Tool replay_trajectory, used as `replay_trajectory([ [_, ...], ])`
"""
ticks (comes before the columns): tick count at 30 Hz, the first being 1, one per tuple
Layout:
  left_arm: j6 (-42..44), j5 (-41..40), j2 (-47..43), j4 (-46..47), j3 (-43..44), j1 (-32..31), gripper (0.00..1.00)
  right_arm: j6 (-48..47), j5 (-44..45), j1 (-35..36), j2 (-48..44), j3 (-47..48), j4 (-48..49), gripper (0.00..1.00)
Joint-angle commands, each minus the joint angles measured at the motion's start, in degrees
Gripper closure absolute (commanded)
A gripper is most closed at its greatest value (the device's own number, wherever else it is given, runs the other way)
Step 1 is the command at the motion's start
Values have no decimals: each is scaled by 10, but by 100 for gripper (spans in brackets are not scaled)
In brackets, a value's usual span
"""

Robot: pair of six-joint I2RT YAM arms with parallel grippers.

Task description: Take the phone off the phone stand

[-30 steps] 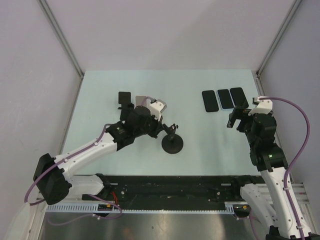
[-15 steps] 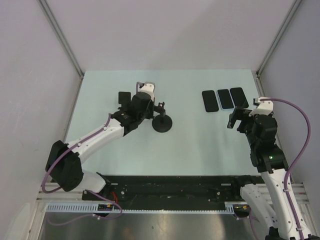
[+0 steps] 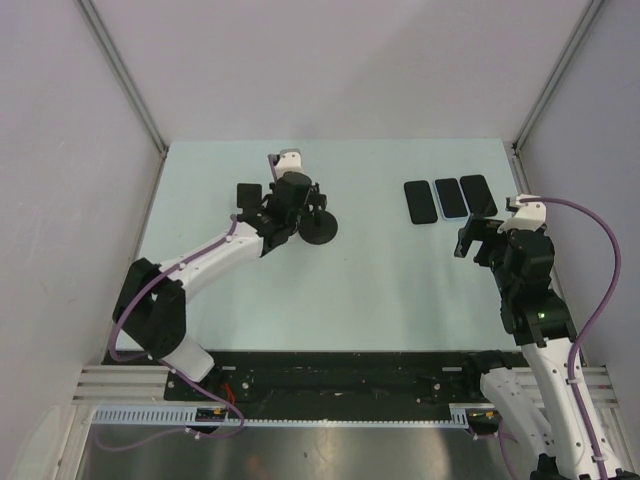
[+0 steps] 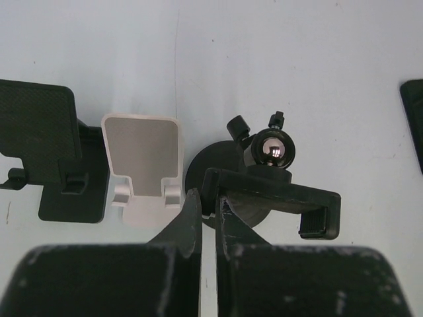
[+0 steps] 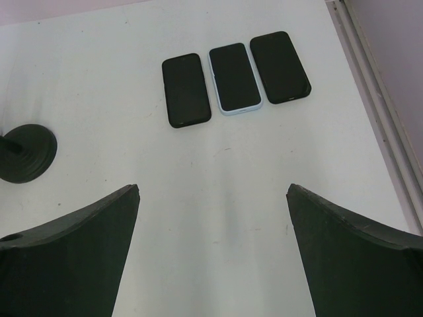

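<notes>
No phone is seen in the black round-based clamp stand (image 4: 277, 195); its clamp bar appears pinched by the closed left gripper (image 4: 208, 210). Three flat phones (image 5: 234, 76), two black and one blue-edged, are laid well right of that stand, long axes running away from the arms, nearer the wide-open, empty right gripper (image 5: 213, 198).

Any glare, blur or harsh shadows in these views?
Top external: even, diffuse light, soft shadows, sharp throughout. Left wrist: the left claw, close to the lens, is blurred; a bright glint sits on the metal ball of the phone stand. Right wrist: the right claw is dark and soft-edged, the three phones crisp.
</notes>
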Motion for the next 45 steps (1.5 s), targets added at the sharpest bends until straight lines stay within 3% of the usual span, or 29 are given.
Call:
replay_trajectory([
  [1, -58, -57, 4, 43, 38, 2, 100, 1, -1, -3, -6, 1, 13, 0],
  [8, -48, -44, 7, 43, 37, 1, 96, 2, -3, -3, -6, 1, 13, 0],
  [9, -46, -38, 6, 43, 36, 2, 92, 2, -3, -3, -6, 1, 13, 0],
  [10, -43, -32, 7, 43, 36, 1, 77, 1, -3, -3, -6, 1, 13, 0],
  [13, -32, -22, 6, 43, 40, 1, 48, 1, -3, -3, -7, 1, 12, 0],
  [16, -22, -17, -7, 43, 39, 1, 33, 1, -1, -2, -8, 1, 12, 0],
  [28, 47, -44, -129, 43, 17, 7, 3, 2, 10, 4, -19, 0, 14, 0],
  [38, 90, -11, -316, 43, -60, 97, 0, 9, 70, 13, -70, 1, 17, 0],
  [45, 181, -111, -488, 45, -146, 105, 0, -4, 150, 16, -146, 0, 23, 0],
])
